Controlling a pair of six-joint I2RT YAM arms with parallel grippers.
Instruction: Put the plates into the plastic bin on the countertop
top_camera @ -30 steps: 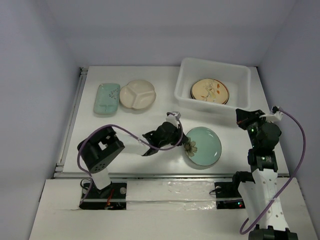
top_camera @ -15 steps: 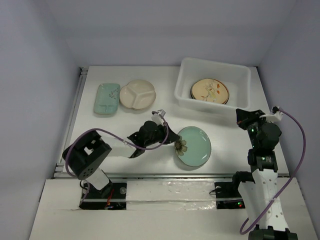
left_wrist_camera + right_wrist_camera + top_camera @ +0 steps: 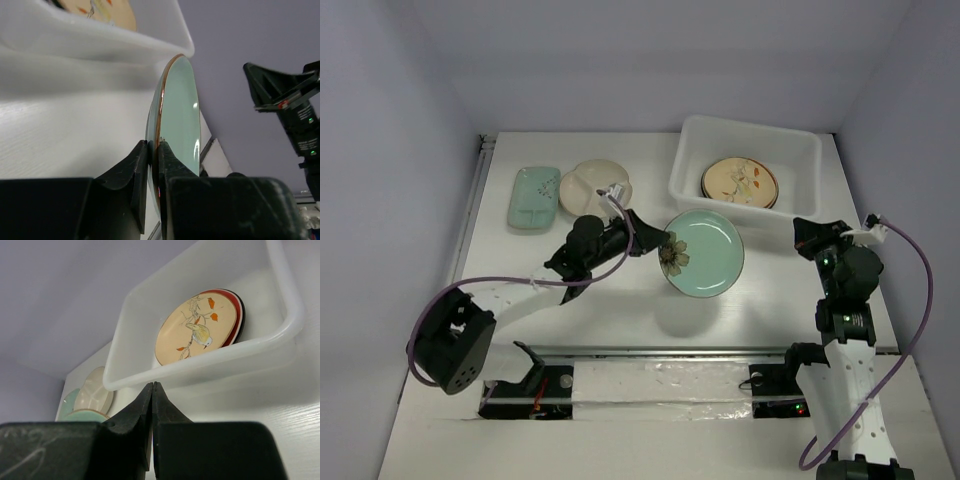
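The plastic bin sits on the countertop and holds a stack of plates near its middle. The tan floral plate lies on top. In the right wrist view a red rim and a dark rim peek out beneath it, and the right part of the bin floor is bare. The celadon green plate is outside the bin, at its near left corner. It is lifted off the countertop and tilted, and in the top view its far edge overlaps the bin's near wall. The left gripper pinches this plate by the rim, on the side away from the bin, next to the painted flower. The left wrist view shows one finger on each face of the rim. Well to the left of the bin, the cream divided round plate and the mint rectangular plate lie flat side by side, the mint one farther from the bin. The right gripper hangs just off the bin's near right corner with its fingers pressed together and nothing between them.
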